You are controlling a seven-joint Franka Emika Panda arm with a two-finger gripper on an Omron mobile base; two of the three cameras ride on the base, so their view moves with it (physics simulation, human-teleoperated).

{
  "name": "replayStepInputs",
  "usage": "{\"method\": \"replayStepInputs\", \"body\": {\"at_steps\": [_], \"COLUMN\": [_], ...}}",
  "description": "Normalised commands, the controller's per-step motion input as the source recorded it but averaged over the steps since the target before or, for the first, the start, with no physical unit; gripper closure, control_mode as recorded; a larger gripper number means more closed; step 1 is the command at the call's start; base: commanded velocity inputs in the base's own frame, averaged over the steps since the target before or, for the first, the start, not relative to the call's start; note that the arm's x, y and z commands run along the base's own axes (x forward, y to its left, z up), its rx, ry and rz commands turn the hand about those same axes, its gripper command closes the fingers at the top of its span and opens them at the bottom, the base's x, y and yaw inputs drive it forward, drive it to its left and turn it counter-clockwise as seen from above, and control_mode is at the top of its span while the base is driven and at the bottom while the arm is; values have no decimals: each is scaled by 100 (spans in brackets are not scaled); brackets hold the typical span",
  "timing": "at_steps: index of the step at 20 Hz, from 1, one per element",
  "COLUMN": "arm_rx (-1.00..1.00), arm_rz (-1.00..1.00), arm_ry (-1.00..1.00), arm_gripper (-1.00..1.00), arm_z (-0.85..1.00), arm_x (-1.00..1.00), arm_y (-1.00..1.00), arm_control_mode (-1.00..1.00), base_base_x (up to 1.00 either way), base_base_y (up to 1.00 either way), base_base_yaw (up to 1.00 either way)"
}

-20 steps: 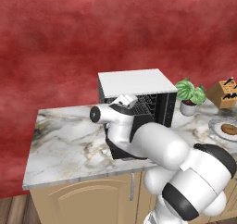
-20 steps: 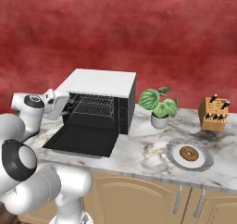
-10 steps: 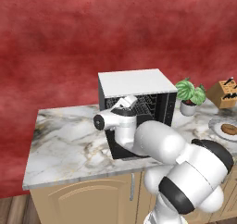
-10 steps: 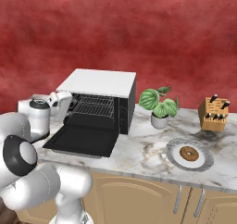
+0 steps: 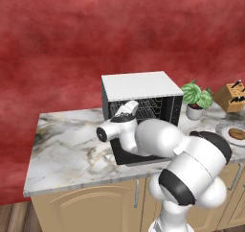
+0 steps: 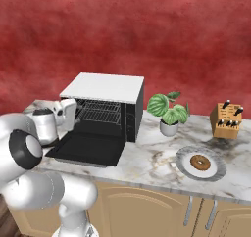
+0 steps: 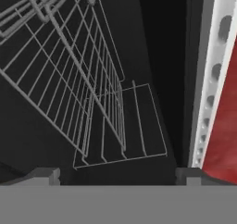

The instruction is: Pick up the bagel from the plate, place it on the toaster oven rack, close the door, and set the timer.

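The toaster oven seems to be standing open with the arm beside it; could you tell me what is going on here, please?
The white arm's gripper is open and empty, at the mouth of the boxy black toaster oven with its silver wire rack. The flat black door lies folded down on the marble counter. The brown bagel is on the round pale plate, off to the right, not yet picked up.

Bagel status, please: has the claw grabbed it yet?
Claw open, empty, at toaster oven mouth. Bagel on plate, untouched. Door down, rack bare.
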Motion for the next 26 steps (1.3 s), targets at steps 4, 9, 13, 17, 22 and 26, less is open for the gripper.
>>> {"method": "replayStepInputs", "body": {"at_steps": [4, 9, 13, 17, 22, 26], "arm_rx": [-3, 0, 0, -2, -4, -5], "arm_rz": [0, 0, 0, 0, 0, 0], "arm_ry": [-6, -9, -12, -6, 0, 0], "arm_gripper": [-100, -100, -100, -100, -100, -100], "arm_z": [-32, -12, 0, 0, 0, 0], "arm_x": [5, 6, 8, 15, 19, 11], "arm_y": [0, 0, 0, 0, 0, 3], "arm_control_mode": [-100, -100, -100, -100, -100, -100], "base_base_x": [0, 0, 0, 0, 0, 0], "base_base_y": [0, 0, 0, 0, 0, 0], "base_base_yaw": [0, 0, 0, 0, 0, 0]}}
